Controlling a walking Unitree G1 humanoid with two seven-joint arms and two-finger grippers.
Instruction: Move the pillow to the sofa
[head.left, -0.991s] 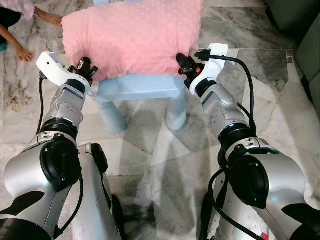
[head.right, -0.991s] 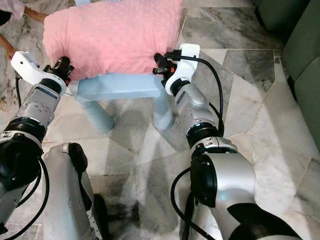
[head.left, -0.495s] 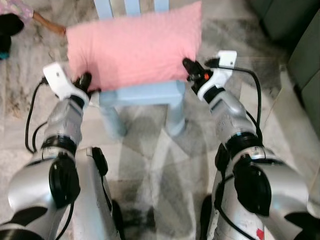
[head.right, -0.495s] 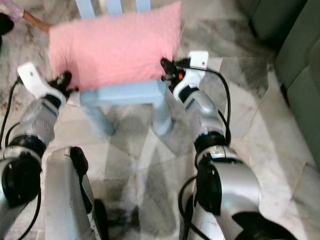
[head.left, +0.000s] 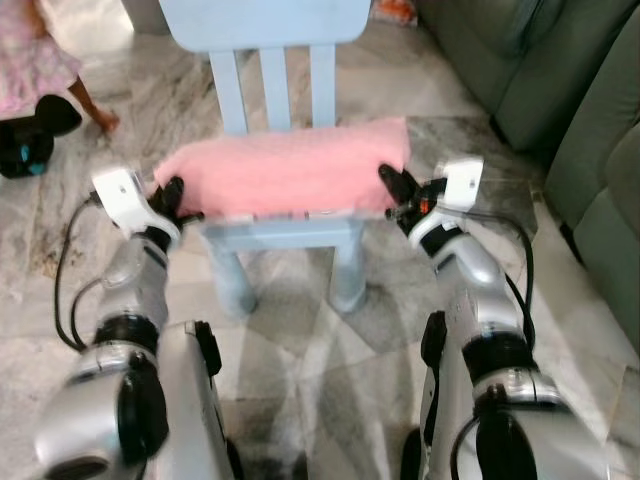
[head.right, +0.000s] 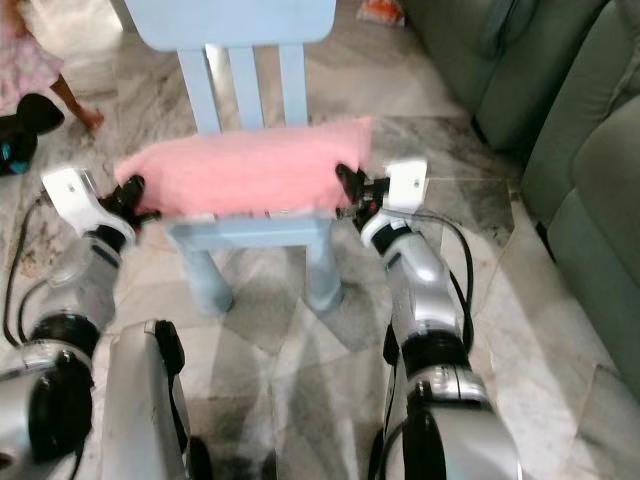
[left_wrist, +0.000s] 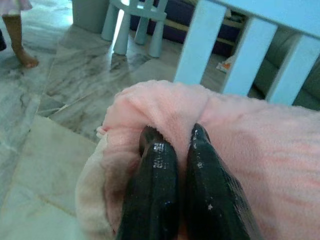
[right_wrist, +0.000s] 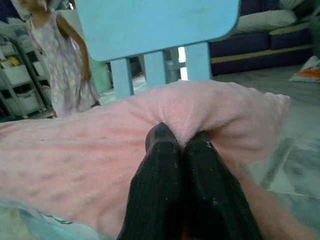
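Note:
A pink fuzzy pillow (head.left: 285, 178) is being lifted from the seat of a small light-blue chair (head.left: 262, 20). My left gripper (head.left: 176, 194) is shut on the pillow's left end; its black fingers (left_wrist: 155, 165) pinch a fold of pink fabric. At the pillow's right end my right gripper (head.left: 392, 187) is shut on the fabric as well, with both fingers (right_wrist: 165, 150) pressed together into the plush. A grey-green sofa (head.left: 590, 160) stands to my right.
A person (head.left: 40, 70) in a pink dress stands on the marble floor at the far left, beside a dark object. Another small blue stool (left_wrist: 135, 20) stands farther back. The sofa runs along the right side and the far right corner.
The view has pulled back and tilted up, so the chair back and sofa now show. Both grippers still hold the pillow's ends; the pillow is being lifted from the seat.

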